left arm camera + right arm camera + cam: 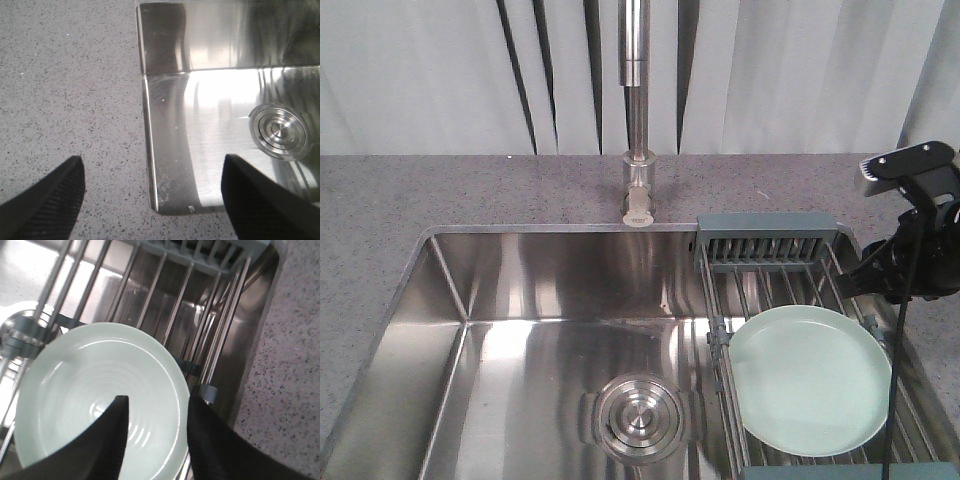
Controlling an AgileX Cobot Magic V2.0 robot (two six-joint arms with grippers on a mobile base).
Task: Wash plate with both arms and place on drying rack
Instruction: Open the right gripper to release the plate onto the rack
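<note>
Plate (810, 380): lying flat on the rack (770, 245), over the right end of the sink (520, 300).
Left gripper (152, 159): spread wide and empty, hanging above the sink's left edge where steel meets counter (65, 75), well apart from the plate.
Right gripper (157, 400): fingers parted, nothing held. One is over the plate's inside and the other is outside it, so the rim passes between them (whether either touches, I can't make out).
Slip risk: the rim looks glossy and low, so I'd expect a one-edge pinch to let the plate tilt or slide out on lifting.
Snag risk: the outer finger sits near the rods and could catch between them.
Support risk: with the left gripper so far off, help may come late.
</note>
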